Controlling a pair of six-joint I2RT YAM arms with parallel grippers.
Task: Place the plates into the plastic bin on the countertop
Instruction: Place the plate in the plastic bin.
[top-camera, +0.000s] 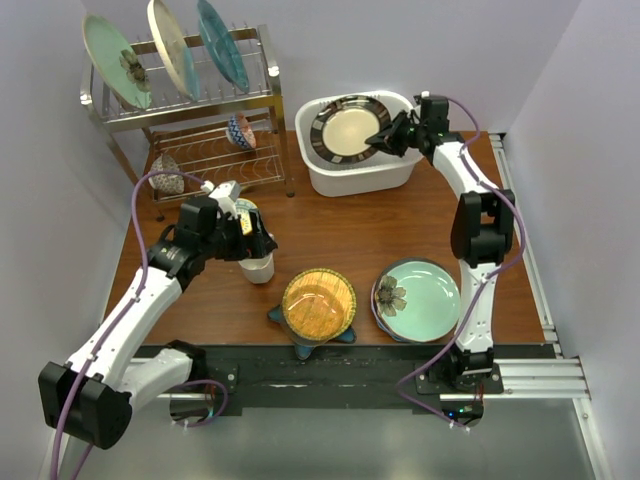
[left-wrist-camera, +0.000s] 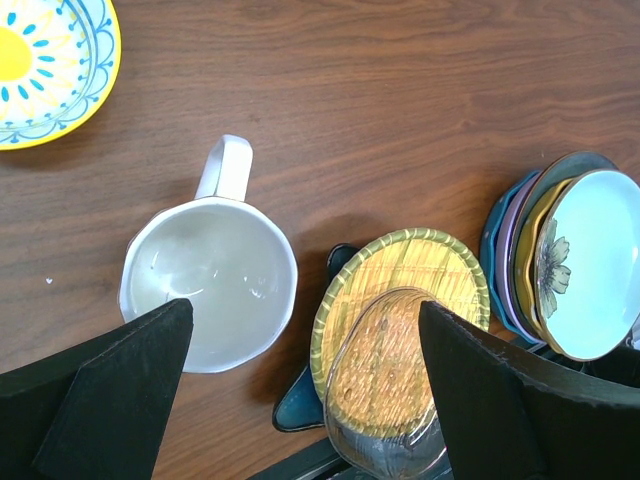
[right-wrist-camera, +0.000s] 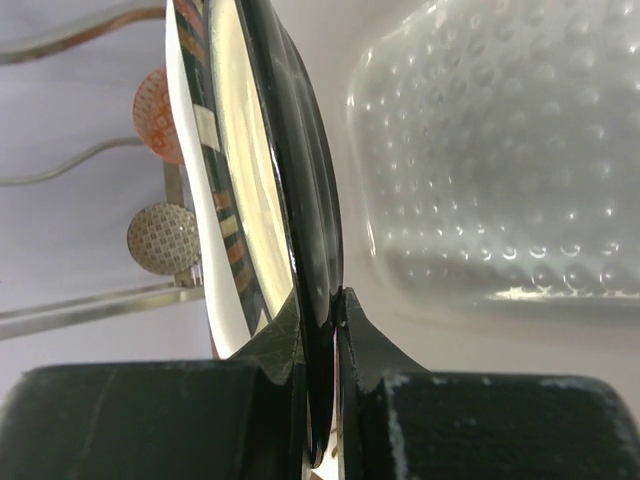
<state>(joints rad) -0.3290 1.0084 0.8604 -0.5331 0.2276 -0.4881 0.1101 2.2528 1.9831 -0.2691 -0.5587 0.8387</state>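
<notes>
Upper right of the overhead view: the right gripper is clamped tight on the rim of the black-striped plate, one finger on each face. The plate hangs tilted inside the opening of the plastic bin. From the wrist it shows edge-on, with the tub's dimpled floor beside it. I can't tell whether it touches bottom.

Over at left centre, the left gripper has its jaws spread wide and holds nothing, poised above the white mug on the countertop.

Bottom centre, the amber plate lies on the teal star-shaped plate. Just to its right, the mint flower plate tops a stack. Upper left, the wire rack has three plates standing on edge.
</notes>
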